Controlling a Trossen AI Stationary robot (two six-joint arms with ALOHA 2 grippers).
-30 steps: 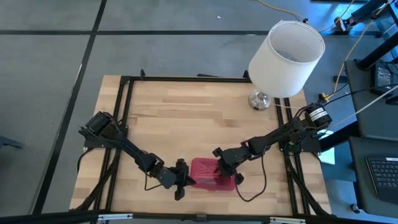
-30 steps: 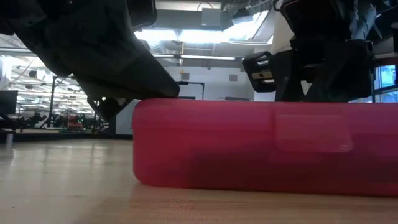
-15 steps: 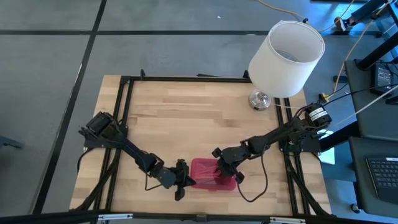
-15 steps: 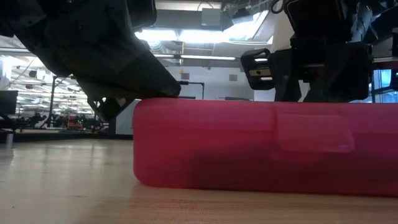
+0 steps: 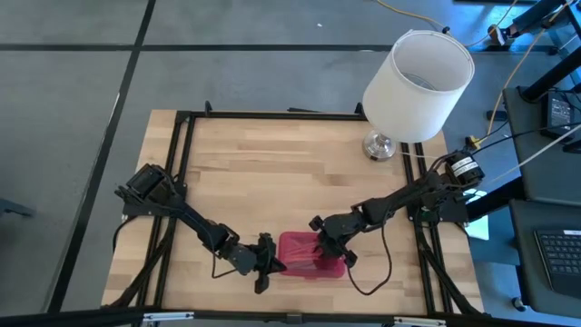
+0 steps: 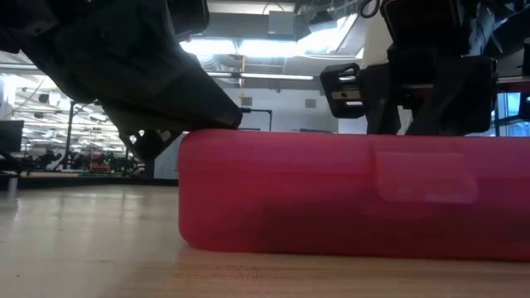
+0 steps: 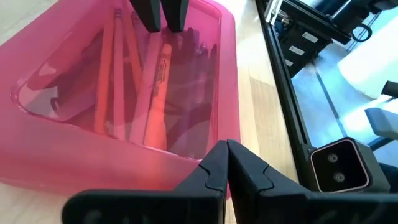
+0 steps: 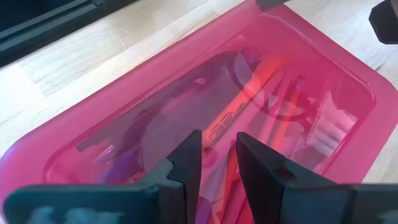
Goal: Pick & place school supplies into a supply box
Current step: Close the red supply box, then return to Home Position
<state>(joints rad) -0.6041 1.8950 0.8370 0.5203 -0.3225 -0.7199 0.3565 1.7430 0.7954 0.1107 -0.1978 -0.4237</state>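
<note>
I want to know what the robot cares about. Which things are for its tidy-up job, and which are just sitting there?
For the job:
- pink supply box, lid closed
- pencils and pens inside it
- left tool, right tool

Just there:
- white lamp
- wooden table

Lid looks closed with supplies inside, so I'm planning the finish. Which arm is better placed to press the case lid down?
Probably the right. Its tool sits over the case lid, fingers slightly apart. The left tool is shut and sits at the case's left end, beside it rather than above.
</note>
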